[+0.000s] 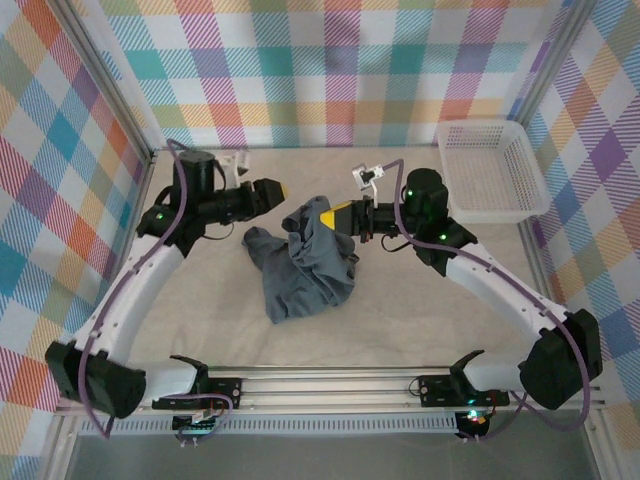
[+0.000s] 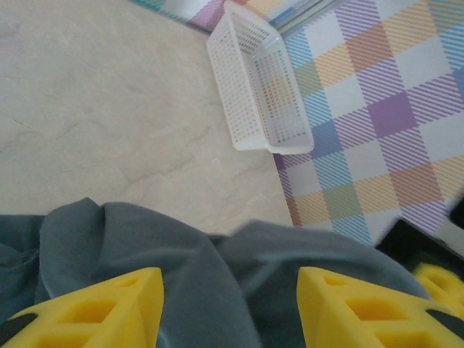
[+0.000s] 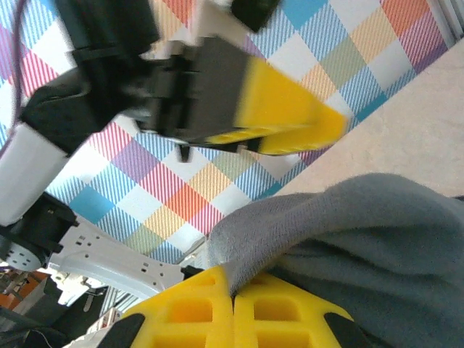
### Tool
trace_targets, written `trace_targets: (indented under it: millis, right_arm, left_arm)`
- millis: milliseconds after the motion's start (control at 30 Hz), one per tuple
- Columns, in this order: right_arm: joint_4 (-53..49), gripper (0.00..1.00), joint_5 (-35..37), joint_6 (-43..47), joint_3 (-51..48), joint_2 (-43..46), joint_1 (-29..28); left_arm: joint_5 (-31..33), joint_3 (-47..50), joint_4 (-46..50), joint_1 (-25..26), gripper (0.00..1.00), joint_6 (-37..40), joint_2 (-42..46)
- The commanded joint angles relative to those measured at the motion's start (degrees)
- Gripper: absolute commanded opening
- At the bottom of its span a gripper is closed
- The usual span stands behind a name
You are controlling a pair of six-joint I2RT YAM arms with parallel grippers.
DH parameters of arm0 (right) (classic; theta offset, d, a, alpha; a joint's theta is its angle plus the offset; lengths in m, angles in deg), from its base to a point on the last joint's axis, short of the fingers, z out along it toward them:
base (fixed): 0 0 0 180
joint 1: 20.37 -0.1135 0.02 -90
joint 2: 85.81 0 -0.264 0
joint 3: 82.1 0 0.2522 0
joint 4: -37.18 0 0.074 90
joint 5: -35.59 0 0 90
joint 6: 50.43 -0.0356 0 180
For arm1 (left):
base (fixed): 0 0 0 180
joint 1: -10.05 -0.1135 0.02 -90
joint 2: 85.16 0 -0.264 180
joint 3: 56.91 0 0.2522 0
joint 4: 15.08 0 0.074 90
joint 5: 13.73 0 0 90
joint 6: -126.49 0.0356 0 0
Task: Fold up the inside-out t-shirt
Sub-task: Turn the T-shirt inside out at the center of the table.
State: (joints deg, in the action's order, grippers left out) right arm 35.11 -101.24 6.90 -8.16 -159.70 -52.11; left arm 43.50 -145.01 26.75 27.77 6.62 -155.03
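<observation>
A: The right gripper (image 3: 233, 293)?
B: Its 2 yellow fingers are pressed together on a fold of the inside-out t-shirt (image 1: 300, 270).
A: The left gripper (image 2: 228, 308)?
B: Fingers apart, empty, close to the cloth.
A: The shirt?
B: Bunched in the middle of the table (image 1: 420, 320), top edge raised at the right gripper; white mesh basket (image 1: 490, 170) well apart.

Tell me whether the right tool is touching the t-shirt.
Touching: right wrist view shows the right tool shut on a fold of the t-shirt.
</observation>
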Motion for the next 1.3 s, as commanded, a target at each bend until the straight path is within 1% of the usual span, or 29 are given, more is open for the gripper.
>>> trace_targets:
  millis: [0,67,100,133,167,233,267,367,400,467,500,533,633,667,700,767,833,867,900,967,1000,1033,1067,1133,1200,1267]
  right_arm:
    - [2.98,0.0,-1.8,-0.51,-0.25,-0.88,0.46]
    - [2.29,0.0,-2.48,-0.29,0.54,-1.38,0.46]
    - [2.05,0.0,-2.81,-0.34,0.87,-1.68,0.46]
    - [1.94,0.0,-3.13,-0.42,1.13,-1.94,0.46]
    - [1.78,0.0,-3.43,-0.62,1.38,-2.21,0.46]
    - [1.47,0.0,-3.71,-0.82,1.85,-2.52,0.45]
    - [1.07,0.0,-3.7,-0.69,2.08,-2.49,0.46]
    - [0.28,0.0,-3.48,-0.3,2.39,-2.38,0.45]
    - [0.13,0.0,-3.24,-0.36,2.4,-2.27,0.45]
    - [-0.5,0.0,-2.58,-0.8,2.53,-2.07,0.46]
    - [-1.0,0.0,-2.0,-0.89,2.49,-1.92,0.46]
    - [-1.55,0.0,-0.96,-0.91,2.21,-1.69,0.54]
    - [-2.63,0.0,4.28,-2.05,-0.52,-0.55,2.55]
    - [-3.01,0.0,5.72,-2.57,-2.23,-0.39,4.25]
    - [-2.3,0.02,5.71,-2.69,-4.71,-0.38,6.31]
    - [-1.66,0.13,5.01,-0.41,-10.43,-1.26,11.26]
    - [-0.14,0.17,-0.31,-0.55,-14.55,-3.12,16.24]
    - [0.73,0.23,-3.84,-1.68,-15.68,-3.98,18.25]
    - [-1.42,0.3,-5.46,-1.59,-15.57,-4.25,19.11]
    - [-12.61,0.43,-5.24,3.98,-11.54,-3.63,18.78]
    - [-17.5,0.47,-3.62,6.47,-9.43,-2.73,18.31]
    - [-20.01,0.48,-1.34,7.81,-8.23,-1.48,17.7]
    - [-21.29,0.5,2.12,9.01,-7.68,0.64,16.56]
    - [-20.42,0.54,11.94,10.74,-8.39,5.71,12.83]
    - [-16.67,0.55,22.06,17.83,-9.83,10.6,5.17]
    - [-12.94,0.6,30.64,26.51,-10.6,12.43,-2.23]
  left_arm:
    - [7.63,1.75,7.75,3.07,0.55,3.63,6.68]
    - [15.89,1.48,12.75,6.99,0.58,7.24,7.74]
    - [19.06,1.82,14.37,8.73,0.61,8.4,7.78]
    - [20.06,2.16,15.11,9.43,0.63,8.59,7.41]
    - [19.36,2.4,15.38,9.72,0.66,8.17,6.25]
    - [15.34,2.93,13.89,10.12,0.7,6.77,3.76]
    - [14.4,2.91,13.25,10.84,0.71,6.36,2.18]
    - [18.24,3.14,12.35,12.43,0.72,6.71,-0.77]
    - [19.53,3.16,11.69,12.45,0.64,6.44,-1.25]
    - [20.36,2.65,10.13,12.35,0.35,5.65,-1.54]
    - [19.89,2.29,8.94,12.22,0.04,4.76,-1.32]
    - [18.72,2.1,7.68,11.81,0.0,3.85,-1.01]
    - [11.22,2.07,1.82,9.13,0.0,-1.85,0.65]
    - [8.95,2.19,-0.33,8.16,0.0,-4.47,1.53]
    - [6.37,2.43,-2.52,7.32,0.0,-7.04,2.29]
    - [2.75,2.63,-6.1,6.46,0.0,-10.51,3.33]
    - [1.05,2.01,-6.81,6.36,0.0,-11.34,3.91]
    - [0.23,1.59,-6.56,6.32,0.0,-11.07,4.06]
    - [-0.67,1.42,-6.1,6.35,0.0,-10.51,4.05]
    - [-2.1,1.96,-5.59,6.36,0.0,-9.44,3.91]
    - [-2.53,2.55,-5.5,6.36,0.0,-9.18,3.72]
    - [-2.64,3.15,-5.58,6.37,0.0,-9.23,3.56]
    - [-2.94,3.73,-5.82,6.3,0.0,-9.44,3.23]
    - [-4.16,4.26,-6.84,6.38,0.0,-10.08,2.39]
    - [-4.91,3.79,-7.34,6.75,0.0,-10.13,1.53]
    - [-5.01,2.96,-7.35,7.23,0.0,-9.68,0.85]
